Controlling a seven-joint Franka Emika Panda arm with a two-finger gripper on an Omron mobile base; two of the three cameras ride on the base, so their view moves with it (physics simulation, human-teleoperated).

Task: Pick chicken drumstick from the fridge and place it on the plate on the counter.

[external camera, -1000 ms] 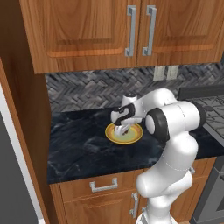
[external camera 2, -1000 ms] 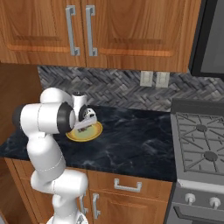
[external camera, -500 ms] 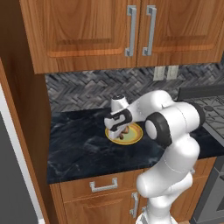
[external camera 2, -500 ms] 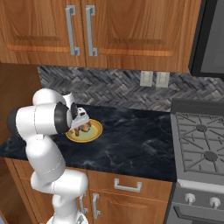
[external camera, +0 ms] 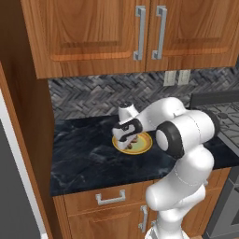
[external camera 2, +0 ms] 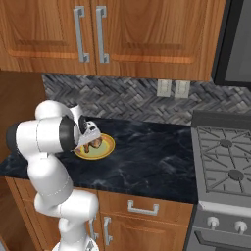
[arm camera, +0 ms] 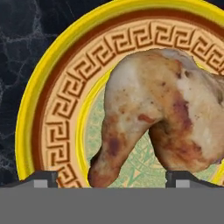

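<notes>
The golden-brown chicken drumstick [arm camera: 162, 113] lies on the plate [arm camera: 57, 100], a round dish with a yellow rim and a patterned orange band. The plate [external camera: 145, 141] sits on the black marbled counter [external camera: 84, 154]. My gripper [arm camera: 111, 179] hangs just above the drumstick [external camera: 133, 139], open, its two fingertips [arm camera: 41, 178] wide apart and clear of the meat. From the right side I see the gripper [external camera 2: 90, 139] over the plate [external camera 2: 105, 149], with the drumstick [external camera 2: 96, 143] under it. A light grey slab that looks like the fridge [external camera: 11, 186] stands at the far left edge.
Wooden wall cabinets [external camera: 140, 32] hang above the counter [external camera 2: 147, 152]. A grey gas stove [external camera 2: 225, 162] stands to the right. A tall wooden panel [external camera: 23, 116] closes the counter on the left. Drawers with silver handles [external camera: 111, 198] run below.
The hand came down and left onto the plate. Its jaws went from shut to wide open, and the drumstick now rests on the plate.
</notes>
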